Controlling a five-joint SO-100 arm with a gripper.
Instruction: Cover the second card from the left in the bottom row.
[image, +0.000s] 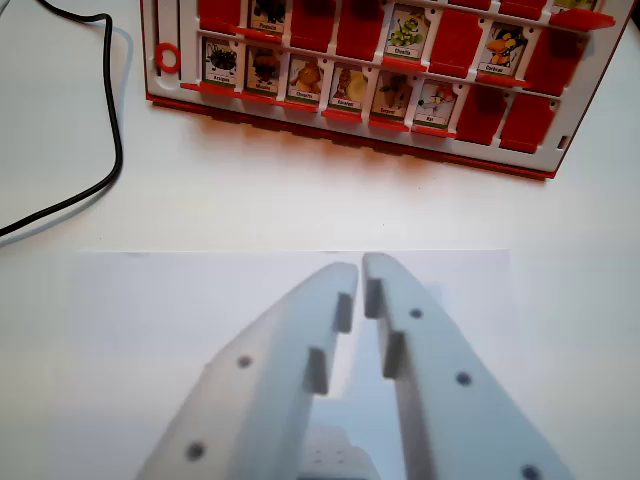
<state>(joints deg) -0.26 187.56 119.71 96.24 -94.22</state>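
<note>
My white plastic claw (360, 265) hung nearly closed, tips a sliver apart, gripping nothing, above a pale sheet of paper (140, 340) on the white desk (300, 210). Well beyond it stood the red-and-white flip-card game board (350, 115). In its nearest row, the second picture card from the left (263, 71) stood uncovered. A black cable (105, 120) curled across the desk at the wrist view's left.

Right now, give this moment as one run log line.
end effector: nearly shut, empty | game board: ahead, untouched | second bottom card: uncovered
</note>
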